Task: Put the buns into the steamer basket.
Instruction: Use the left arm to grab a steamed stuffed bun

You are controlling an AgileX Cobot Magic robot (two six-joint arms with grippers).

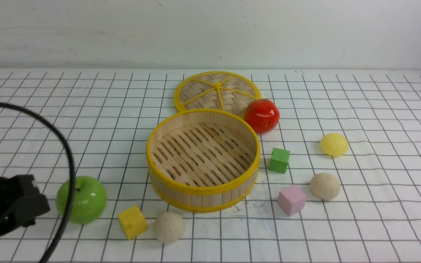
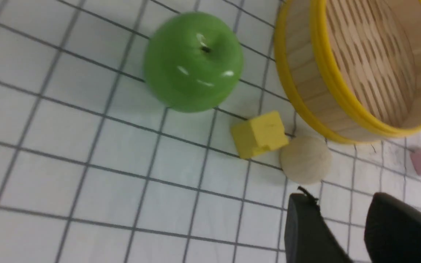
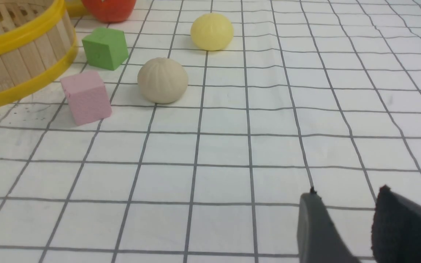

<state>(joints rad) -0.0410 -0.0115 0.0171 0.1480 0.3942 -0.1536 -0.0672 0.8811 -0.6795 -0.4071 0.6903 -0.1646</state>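
The steamer basket stands empty mid-table, and its wall also shows in the left wrist view. One beige bun lies just in front of it beside a yellow cube. A second beige bun and a pale yellow bun lie to its right. My left gripper is open with only table between its fingers, a short way from the near beige bun. My right gripper is open and empty, well short of the beige bun and the yellow bun.
A green apple and a yellow cube sit left of the near bun. A green cube and a pink cube lie between the basket and the right buns. A tomato and the woven lid are behind. A black cable arcs at the left.
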